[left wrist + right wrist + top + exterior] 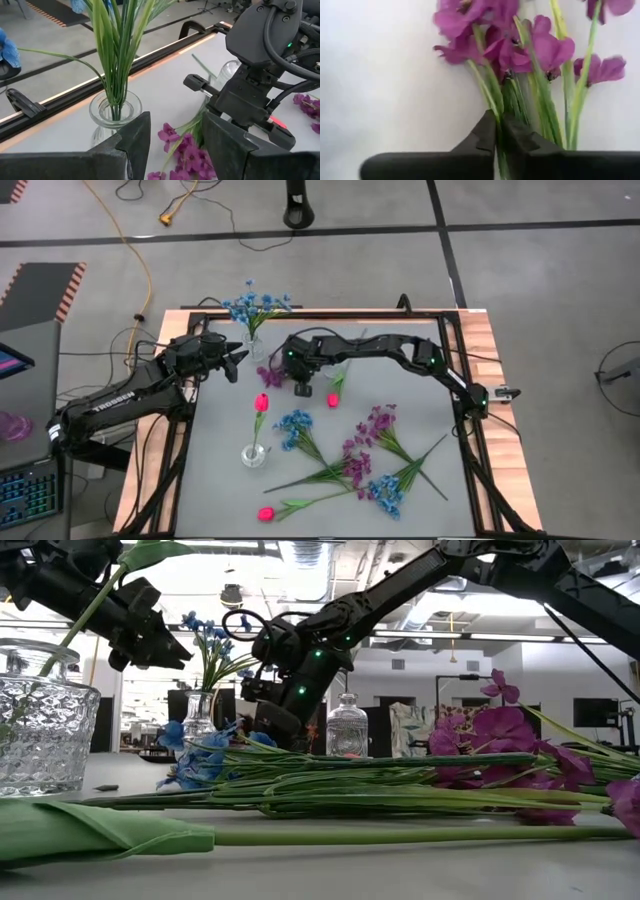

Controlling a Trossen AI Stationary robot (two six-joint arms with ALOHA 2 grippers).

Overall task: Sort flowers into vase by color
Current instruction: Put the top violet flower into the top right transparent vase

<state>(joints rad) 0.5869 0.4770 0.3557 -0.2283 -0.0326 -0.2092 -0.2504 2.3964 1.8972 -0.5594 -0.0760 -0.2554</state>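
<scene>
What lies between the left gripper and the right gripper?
A purple flower cluster, its stem pinched by the right gripper; the open left gripper is apart from it. The high view shows this.

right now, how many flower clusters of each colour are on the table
blue clusters: 3
purple clusters: 3
pink tulips: 3
total: 9

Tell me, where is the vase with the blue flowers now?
In the high view, the vase with blue flowers stands near the table's far edge, just beside the left gripper.
</scene>
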